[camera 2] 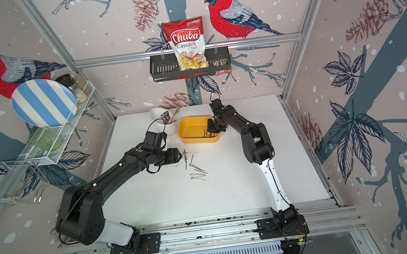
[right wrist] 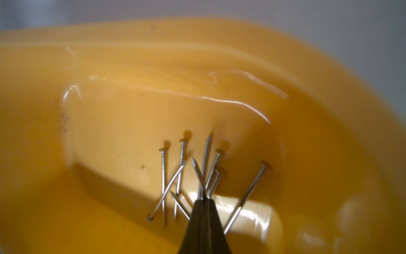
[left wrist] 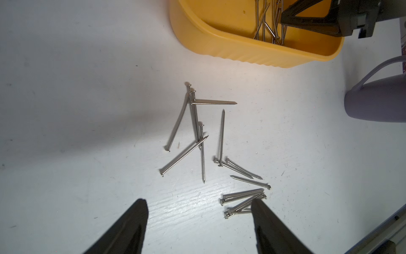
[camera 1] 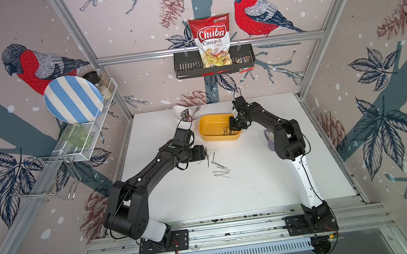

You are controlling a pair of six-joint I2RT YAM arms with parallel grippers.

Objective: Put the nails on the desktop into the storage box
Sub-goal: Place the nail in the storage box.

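Observation:
Several nails lie scattered on the white desktop, in front of the yellow storage box. My left gripper hovers open just left of the pile with nothing between its fingers. In the left wrist view one finger overlaps a small bundle of nails. My right gripper reaches down into the box. It is shut on a nail that sticks out from its tips, above several nails on the box floor.
A lilac mug stands right of the box, partly behind the right arm. A white cutlery cup with forks is at the back left of the box. A black wall basket holds a chips bag.

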